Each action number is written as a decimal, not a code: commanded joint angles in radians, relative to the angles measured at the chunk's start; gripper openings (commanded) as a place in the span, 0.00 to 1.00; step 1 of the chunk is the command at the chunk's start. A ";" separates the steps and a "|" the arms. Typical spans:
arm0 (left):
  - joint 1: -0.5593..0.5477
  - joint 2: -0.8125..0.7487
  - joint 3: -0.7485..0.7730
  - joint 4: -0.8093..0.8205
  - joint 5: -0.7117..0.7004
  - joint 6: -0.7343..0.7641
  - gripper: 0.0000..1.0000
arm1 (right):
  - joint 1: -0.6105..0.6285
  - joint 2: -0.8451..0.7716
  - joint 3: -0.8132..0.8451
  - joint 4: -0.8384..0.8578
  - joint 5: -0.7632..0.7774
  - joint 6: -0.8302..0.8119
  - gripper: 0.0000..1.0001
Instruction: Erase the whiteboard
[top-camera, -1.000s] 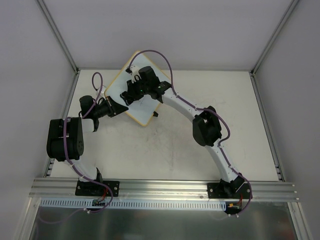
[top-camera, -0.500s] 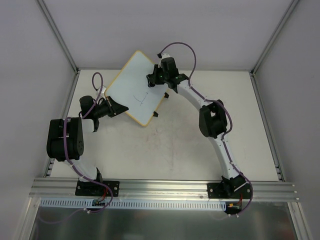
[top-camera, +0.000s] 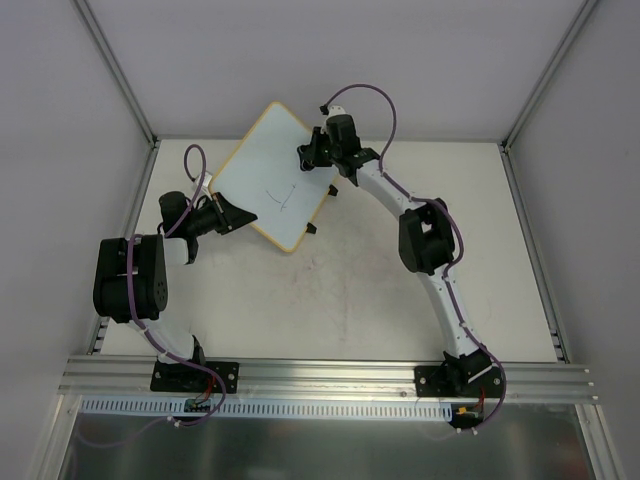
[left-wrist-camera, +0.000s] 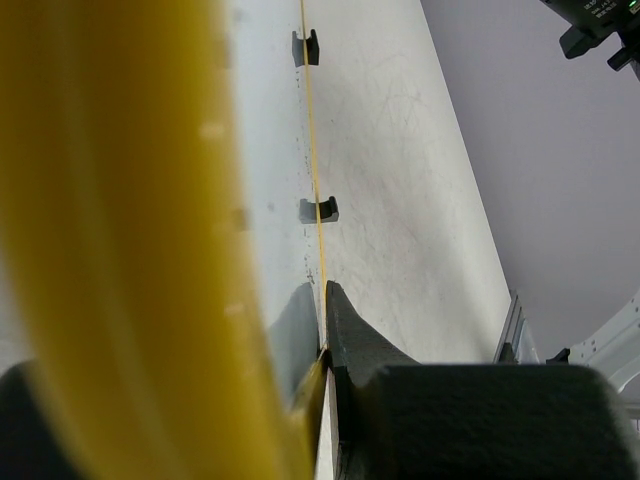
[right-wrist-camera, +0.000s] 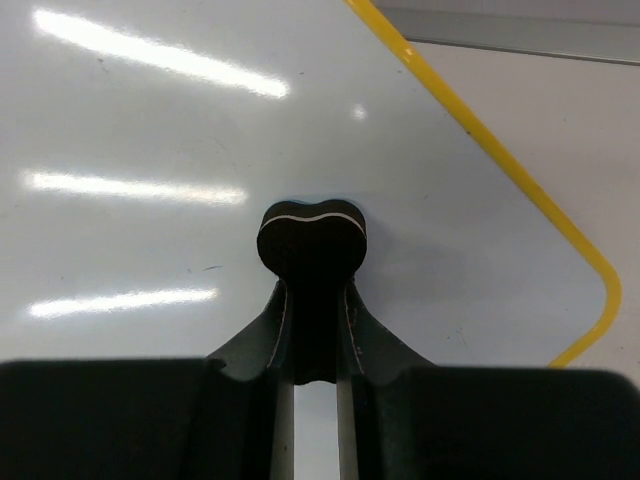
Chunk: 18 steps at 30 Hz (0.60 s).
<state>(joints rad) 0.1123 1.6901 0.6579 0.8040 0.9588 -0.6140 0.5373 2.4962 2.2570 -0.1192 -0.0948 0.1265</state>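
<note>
The whiteboard (top-camera: 265, 175), white with a thin yellow frame, is held up at a slant at the table's far left. My left gripper (top-camera: 238, 216) is shut on its near-left edge; in the left wrist view the black fingers (left-wrist-camera: 350, 330) pinch the yellow frame (left-wrist-camera: 312, 150). A short dark pen mark (top-camera: 285, 196) sits mid-board. My right gripper (top-camera: 310, 160) is at the board's right edge, shut on a small black eraser (right-wrist-camera: 312, 235) that presses on the white surface (right-wrist-camera: 150, 120) near a rounded corner (right-wrist-camera: 590, 270).
Two black clip feet (left-wrist-camera: 308, 48) (left-wrist-camera: 318, 210) sit along the board's lower edge. White enclosure walls with aluminium posts (top-camera: 125, 85) close in the table (top-camera: 350, 290) on three sides. A metal rail (top-camera: 330, 375) carries the arm bases in front.
My right gripper has swept with the eraser from the board's middle to its right edge, uncovering the pen mark. The left arm and the board have stayed put.
</note>
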 joint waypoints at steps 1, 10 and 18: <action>-0.016 -0.007 -0.029 -0.034 0.044 0.072 0.00 | 0.064 -0.031 0.004 0.070 -0.132 -0.053 0.00; -0.017 -0.007 -0.030 -0.026 0.044 0.071 0.00 | 0.130 -0.092 -0.025 0.069 -0.322 -0.182 0.00; -0.016 -0.006 -0.030 -0.023 0.041 0.069 0.00 | 0.220 -0.158 -0.145 0.061 -0.447 -0.294 0.00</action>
<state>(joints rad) 0.1123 1.6875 0.6537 0.8047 0.9569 -0.6151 0.6937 2.4023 2.1521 -0.0528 -0.4015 -0.1246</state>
